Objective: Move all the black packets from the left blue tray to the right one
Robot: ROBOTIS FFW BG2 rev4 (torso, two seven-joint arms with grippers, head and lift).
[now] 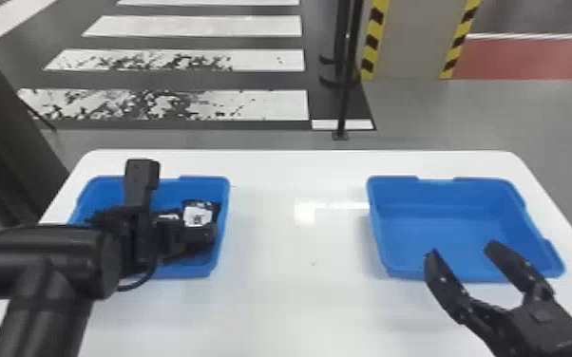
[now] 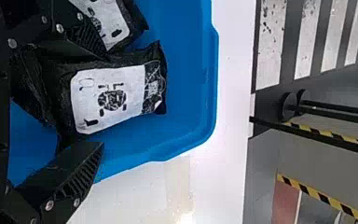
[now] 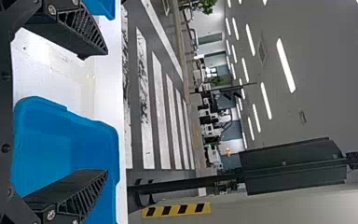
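Observation:
In the head view my left gripper (image 1: 176, 237) is low over the left blue tray (image 1: 220, 228), beside a black packet (image 1: 198, 214) with a white label near that tray's right wall. The left wrist view has my left gripper (image 2: 103, 100) open, its fingers apart to either side of the labelled packet (image 2: 109, 99). A second packet (image 2: 112, 21) lies against it, partly behind one finger. My right gripper (image 1: 462, 249) is parked open above the near edge of the right blue tray (image 1: 451, 228), in which no packet is seen; the right wrist view has the right gripper (image 3: 106, 112) with nothing between its fingers.
Both trays stand on a white table (image 1: 299, 247), with a wide gap of tabletop between them. The left forearm (image 1: 42, 266) covers the near left part of the left tray. A thin black pole (image 1: 345, 95) rises from the floor beyond the table.

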